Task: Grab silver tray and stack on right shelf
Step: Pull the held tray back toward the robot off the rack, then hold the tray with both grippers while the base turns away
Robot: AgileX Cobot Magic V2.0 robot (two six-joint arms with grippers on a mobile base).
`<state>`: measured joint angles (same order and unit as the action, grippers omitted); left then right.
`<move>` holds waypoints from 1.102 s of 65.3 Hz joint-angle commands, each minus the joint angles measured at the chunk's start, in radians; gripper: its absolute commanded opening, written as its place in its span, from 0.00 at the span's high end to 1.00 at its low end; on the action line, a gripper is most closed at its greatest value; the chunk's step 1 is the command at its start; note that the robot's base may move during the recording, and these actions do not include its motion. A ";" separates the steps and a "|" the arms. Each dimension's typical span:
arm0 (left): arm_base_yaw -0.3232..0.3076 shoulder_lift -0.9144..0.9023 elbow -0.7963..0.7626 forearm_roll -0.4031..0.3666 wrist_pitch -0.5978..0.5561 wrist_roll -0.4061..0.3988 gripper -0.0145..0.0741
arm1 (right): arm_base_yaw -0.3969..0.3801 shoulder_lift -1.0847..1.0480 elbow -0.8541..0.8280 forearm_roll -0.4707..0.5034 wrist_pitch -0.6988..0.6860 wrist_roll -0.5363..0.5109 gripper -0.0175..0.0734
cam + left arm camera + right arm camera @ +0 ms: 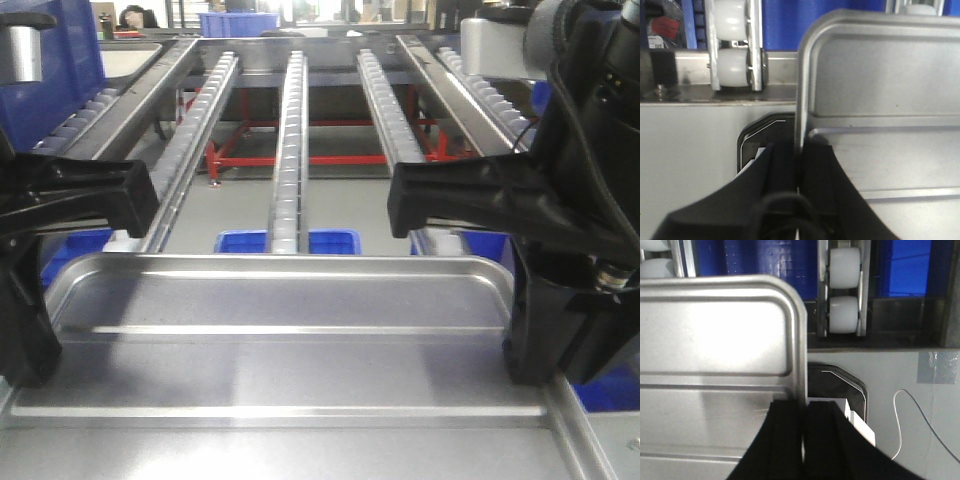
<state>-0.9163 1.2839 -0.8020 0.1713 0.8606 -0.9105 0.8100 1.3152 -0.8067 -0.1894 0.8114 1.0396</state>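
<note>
Exterior front-facing view: the silver tray (280, 300), a shallow sheet of brushed metal with rounded corners, a low raised rim and two long ridges across its floor, lies near the camera. Its far rim sits just before the near ends of the right shelf (289, 150), whose steel rails carry rows of small white rollers. The black left gripper (35, 360) and right gripper (530, 350) stand at the tray's left and right edges. Blue crates (335, 241) and a red frame (300, 160) show below the rails. Left wrist-mounted view: the left gripper (799, 165) has its jaws clenched on the tray's (880, 80) upright left rim, with glossy rollers (732, 67) beyond. Right wrist-mounted view: the right gripper (805, 425) has its jaws pinching the tray's (715, 340) right rim; a thin white wire (897, 430) curls on the grey surface beside it.
</note>
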 commanded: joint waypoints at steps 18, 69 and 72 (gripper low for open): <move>-0.010 -0.025 -0.021 0.009 0.004 0.000 0.95 | 0.001 -0.032 -0.024 -0.024 -0.014 -0.003 0.74; -0.010 -0.025 -0.021 0.009 0.004 0.000 0.95 | 0.001 -0.032 -0.024 -0.024 -0.014 -0.003 0.74; -0.010 -0.025 -0.021 0.009 0.004 0.000 0.95 | 0.001 -0.032 -0.024 -0.024 -0.014 -0.003 0.74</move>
<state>-0.9163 1.2839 -0.8020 0.1713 0.8611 -0.9105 0.8100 1.3152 -0.8067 -0.1878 0.8114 1.0396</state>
